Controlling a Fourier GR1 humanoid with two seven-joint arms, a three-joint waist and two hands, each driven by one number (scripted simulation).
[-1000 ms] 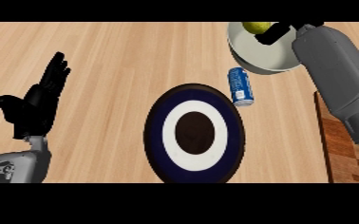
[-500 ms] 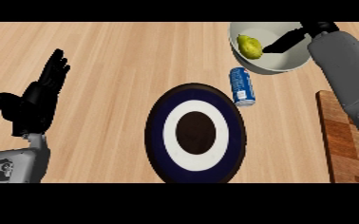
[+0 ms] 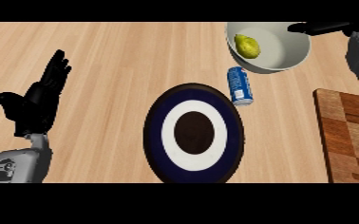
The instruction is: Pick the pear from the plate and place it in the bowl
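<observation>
Pear [image 3: 247,46] lies inside the bowl [image 3: 294,59], on its left slope, touching nothing else. I judge it light, stiff-skinned, smooth and inclined to roll; best taken across its wide belly, not the narrow neck.

My right hand [image 3: 321,27] shows only at the view's top right, at the bowl's far rim: fingers straight, holding nothing, apart from the pear. Whether it touches the rim I cannot tell.

My left hand [image 3: 36,103] rests open at the left edge, fingers up.

Plate [image 3: 194,133] carries nothing. Can [image 3: 240,85] lies between plate and bowl.
</observation>
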